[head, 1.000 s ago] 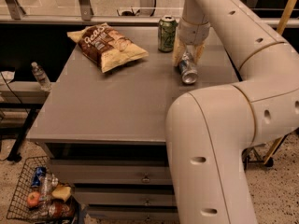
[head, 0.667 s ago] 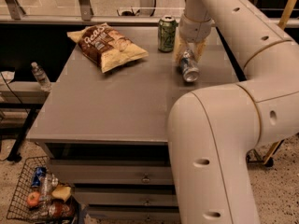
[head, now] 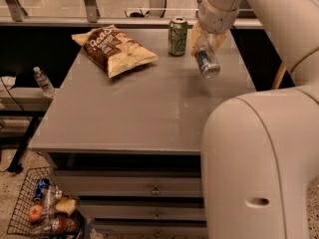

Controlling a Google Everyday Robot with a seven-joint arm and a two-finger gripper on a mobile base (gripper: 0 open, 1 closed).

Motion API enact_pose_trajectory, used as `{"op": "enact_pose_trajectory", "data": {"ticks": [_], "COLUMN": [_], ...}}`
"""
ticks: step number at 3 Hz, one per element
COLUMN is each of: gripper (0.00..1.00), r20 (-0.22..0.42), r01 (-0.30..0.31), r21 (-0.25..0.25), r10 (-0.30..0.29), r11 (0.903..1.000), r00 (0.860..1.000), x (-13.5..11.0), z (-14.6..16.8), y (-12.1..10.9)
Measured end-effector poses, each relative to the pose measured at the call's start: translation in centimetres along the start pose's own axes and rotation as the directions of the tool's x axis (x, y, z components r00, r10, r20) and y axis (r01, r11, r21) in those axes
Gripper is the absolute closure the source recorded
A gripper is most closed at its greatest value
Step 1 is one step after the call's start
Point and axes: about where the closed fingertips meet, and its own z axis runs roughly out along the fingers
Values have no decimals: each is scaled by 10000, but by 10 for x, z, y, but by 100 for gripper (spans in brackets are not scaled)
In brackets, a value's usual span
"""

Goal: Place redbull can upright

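Redbull can (head: 208, 66) is held at about 2 o'clock above the grey table (head: 139, 113), tilted, with its silver end turned down toward 5 o'clock and its blue body running up into the gripper (head: 207, 50). That low end hangs above the table top.

From the left: a clear water bottle (head: 43, 81) stands on a lower ledge beside the table, at 9 o'clock from the table's middle. At 7 o'clock, down on the floor, a wire basket (head: 20, 210) holds a mix of small items, among them a blue can and something round and reddish. On the table at 11 o'clock lies a chip bag (head: 115, 50), flat, brown and cream. At 12 o'clock a green can (head: 178, 36) stands upright near the far edge, just beside the gripper but apart from it.

The gripper comes down from the white arm (head: 259, 14) at 1 o'clock, its yellowish fingers (head: 198, 38) clamped on either side of the redbull can's upper half. The arm's large white lower segment (head: 259, 168) fills the 4 o'clock corner, in front of the table's drawers (head: 149, 187).
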Motion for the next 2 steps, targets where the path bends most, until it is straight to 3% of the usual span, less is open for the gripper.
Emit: {"op": "enact_pose_trajectory", "data": {"ticks": [1, 2], "gripper": [100, 100], "r20": [2099, 3816], "r01": [2193, 3534], "r21": [-995, -1943], "r10": [-1949, -2614], "r11": [9706, 9151], "r00": [9581, 8866], "x": [18, 36], "z": [-45, -62], "y": [19, 37]}}
